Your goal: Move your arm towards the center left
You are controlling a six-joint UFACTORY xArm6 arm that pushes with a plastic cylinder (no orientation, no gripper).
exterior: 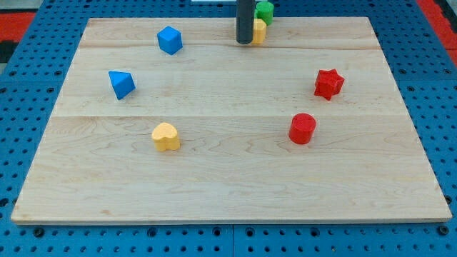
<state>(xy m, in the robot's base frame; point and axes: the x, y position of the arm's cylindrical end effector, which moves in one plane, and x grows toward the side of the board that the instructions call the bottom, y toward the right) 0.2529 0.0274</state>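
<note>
My tip (244, 41) is the lower end of a dark rod that comes down at the view's top, just right of centre. It stands right beside a yellow block (259, 31), partly hidden behind the rod, with a green block (265, 10) just above that one. At the view's left lie a blue cube-like block (170, 40) and a blue wedge-shaped block (121, 84). A yellow heart-shaped block (166, 136) lies lower, left of centre.
A red star-shaped block (328, 83) and a red cylinder (302, 128) lie at the view's right. The wooden board (228, 185) rests on a blue perforated base (443, 86).
</note>
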